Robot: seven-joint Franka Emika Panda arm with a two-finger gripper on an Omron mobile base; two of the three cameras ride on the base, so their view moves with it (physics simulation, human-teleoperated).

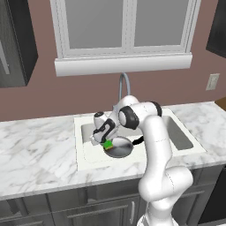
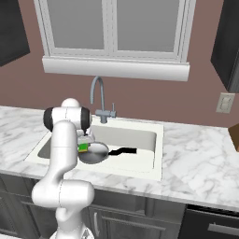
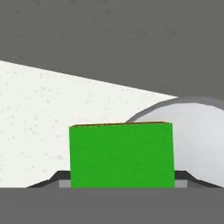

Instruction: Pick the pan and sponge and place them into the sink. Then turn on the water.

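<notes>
- Fingers point(image 3: 122, 186) stand on either side of the green sponge point(image 3: 121, 155), clasping it between them (in the hand view their dark tips peek out at each side of the green block).
- From the left base view the sponge point(image 1: 107, 144) hangs at the hand over the sink point(image 1: 88, 160), just above the near-left rim of the pan point(image 1: 118, 148).
- Pan lies inside the basin, toward its front edge, round bowl shiny grey, thin black handle point(image 2: 122, 151) pointing to the right along the basin floor.
- Sink is set into the marble tabletop point(image 1: 35, 150) below the window; the grey gooseneck faucet point(image 2: 99, 98) rises at the basin's back edge, with no stream visible from it.
</notes>
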